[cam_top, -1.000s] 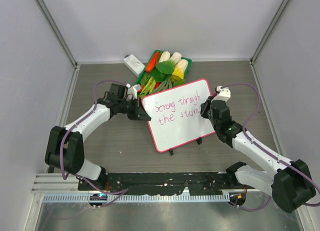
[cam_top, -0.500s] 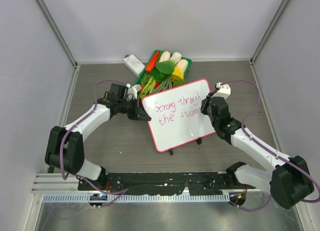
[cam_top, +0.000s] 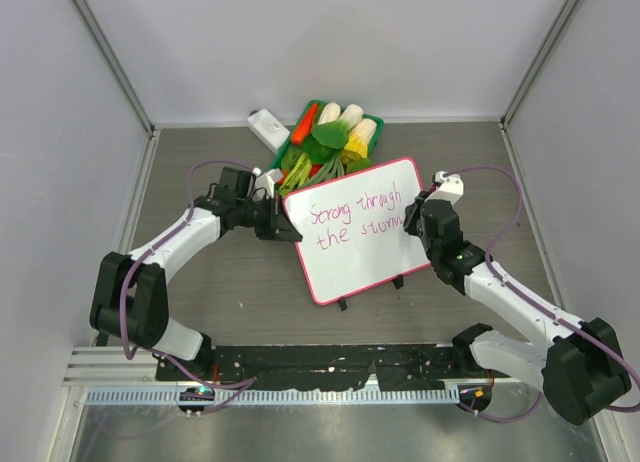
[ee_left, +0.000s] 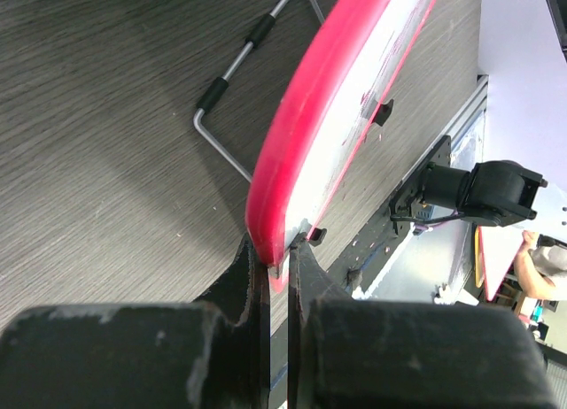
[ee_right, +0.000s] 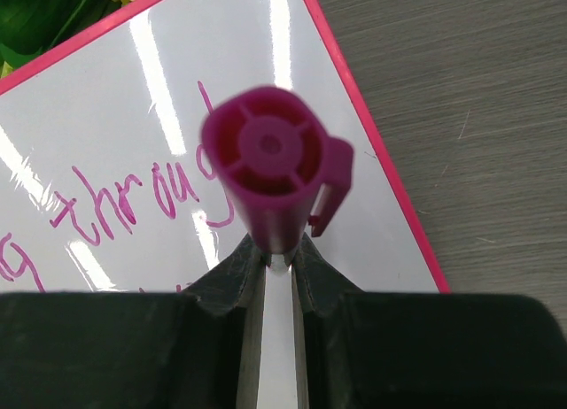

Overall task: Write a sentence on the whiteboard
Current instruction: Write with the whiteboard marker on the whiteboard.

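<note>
Dark wood-grain bench (cam_top: 250, 292) fills the floor of a white-walled cell. The whiteboard (cam_top: 365, 267) stands near the middle of it, turned at an angle and propped on a wire stand (ee_left: 239, 64), so its face slopes up toward the arms.

The left gripper (ee_left: 277, 254) is pinched nearly shut on the board's pink-red rim at its left edge. Judging by that hold, its job is to brace the propped board against the push of writing.

The right gripper (ee_right: 279, 254) is clamped on a magenta marker (ee_right: 270, 174), whose butt end points at the wrist camera. The barrel aims down at the board's right side, beside the last letters. The tip is hidden, so contact with the surface cannot be told.

The sentence (cam_top: 350, 220) reads "Strong through the storm" in two magenta lines and looks complete.

A green basket of vegetables (cam_top: 380, 119) sits behind the board at the far edge, with a small white block (cam_top: 266, 128) beside it, both out of the arms' way.
</note>
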Controlling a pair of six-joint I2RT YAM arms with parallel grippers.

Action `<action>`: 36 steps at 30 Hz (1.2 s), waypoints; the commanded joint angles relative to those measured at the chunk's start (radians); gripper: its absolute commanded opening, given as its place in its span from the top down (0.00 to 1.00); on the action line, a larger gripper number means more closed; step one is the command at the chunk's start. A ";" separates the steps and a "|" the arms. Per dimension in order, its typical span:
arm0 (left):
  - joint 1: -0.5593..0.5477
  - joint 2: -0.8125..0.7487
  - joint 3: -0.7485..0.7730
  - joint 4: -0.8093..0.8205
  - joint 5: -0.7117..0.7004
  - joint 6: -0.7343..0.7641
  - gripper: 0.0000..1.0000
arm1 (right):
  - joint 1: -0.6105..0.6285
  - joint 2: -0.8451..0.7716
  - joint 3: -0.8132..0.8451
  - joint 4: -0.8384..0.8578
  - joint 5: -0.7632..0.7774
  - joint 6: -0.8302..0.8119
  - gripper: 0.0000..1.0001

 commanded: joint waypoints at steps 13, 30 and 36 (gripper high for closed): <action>-0.003 -0.013 -0.018 -0.006 -0.166 0.091 1.00 | -0.005 -0.096 0.043 -0.049 0.013 0.013 0.99; -0.004 -0.022 -0.016 -0.009 -0.169 0.091 1.00 | -0.008 -0.019 -0.020 0.003 0.035 0.036 0.99; -0.004 -0.020 -0.013 -0.010 -0.171 0.091 1.00 | -0.009 -0.148 0.030 -0.101 0.025 0.033 0.99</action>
